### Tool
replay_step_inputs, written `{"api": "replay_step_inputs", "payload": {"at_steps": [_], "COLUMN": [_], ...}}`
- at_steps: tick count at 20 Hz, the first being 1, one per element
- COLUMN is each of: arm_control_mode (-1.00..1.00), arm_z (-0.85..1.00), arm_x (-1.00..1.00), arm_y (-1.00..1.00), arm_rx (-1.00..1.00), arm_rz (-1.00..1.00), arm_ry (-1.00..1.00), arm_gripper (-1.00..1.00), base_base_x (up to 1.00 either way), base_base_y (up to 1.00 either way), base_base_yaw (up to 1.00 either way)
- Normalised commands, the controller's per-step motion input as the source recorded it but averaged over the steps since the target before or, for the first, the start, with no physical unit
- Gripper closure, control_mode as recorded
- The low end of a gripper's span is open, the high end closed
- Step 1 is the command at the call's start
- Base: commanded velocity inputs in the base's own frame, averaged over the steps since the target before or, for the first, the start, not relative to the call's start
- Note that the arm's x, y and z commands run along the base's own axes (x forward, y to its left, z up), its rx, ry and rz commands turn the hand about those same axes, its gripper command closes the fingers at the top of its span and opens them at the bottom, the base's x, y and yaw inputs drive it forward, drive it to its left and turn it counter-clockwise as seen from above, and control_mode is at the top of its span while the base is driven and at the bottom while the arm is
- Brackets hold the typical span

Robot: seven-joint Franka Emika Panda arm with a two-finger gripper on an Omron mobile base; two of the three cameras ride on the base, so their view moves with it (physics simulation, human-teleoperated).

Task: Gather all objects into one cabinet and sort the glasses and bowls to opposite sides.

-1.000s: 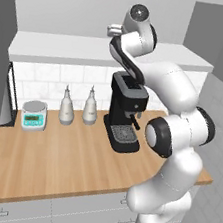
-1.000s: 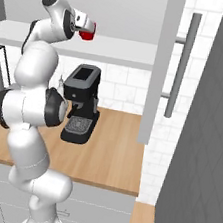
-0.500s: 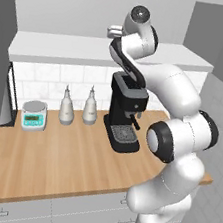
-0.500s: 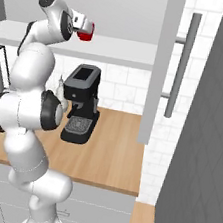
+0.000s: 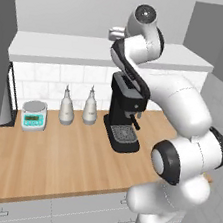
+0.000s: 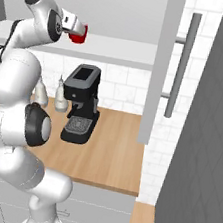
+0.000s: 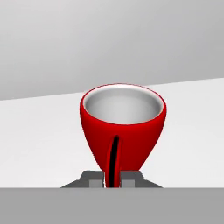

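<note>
At the upper left of the right base view the gripper (image 6: 74, 27) was clamped on the red cup (image 6: 78, 32) by its handle, held at the white shelf board (image 6: 117, 51), so its placing and sorting in the cabinet looked unfinished.

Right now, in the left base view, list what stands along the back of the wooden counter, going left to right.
Small white kitchen scale with a teal display → first white bottle with a thin spout → second white bottle with a thin spout → black coffee machine.
</note>
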Motion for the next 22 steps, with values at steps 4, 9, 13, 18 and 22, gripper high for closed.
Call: {"api": "replay_step_inputs", "payload": {"at_steps": [4, 9, 13, 18, 22], "arm_control_mode": [-1.00, -1.00, -1.00, -1.00, -1.00], "arm_z": [-0.03, 0.01, 0.36, 0.33, 0.12], "arm_x": [-0.99, -1.00, -1.00, -1.00, -1.00], "arm_y": [0.17, 0.06, 0.00, 0.00, 0.02], "arm_rx": [0.00, 0.00, 0.02, 0.01, -0.01], "arm_rz": [0.00, 0.00, 0.00, 0.00, 0.00], "arm_ry": [-0.09, -0.13, -0.13, -0.12, 0.01], "arm_gripper": [1.00, 1.00, 1.00, 1.00, 1.00], "base_base_x": [0.00, 0.00, 0.00, 0.00, 0.00], "base_base_y": [0.00, 0.00, 0.00, 0.00, 0.00], "base_base_yaw": [0.00, 0.00, 0.00, 0.00, 0.00]}}
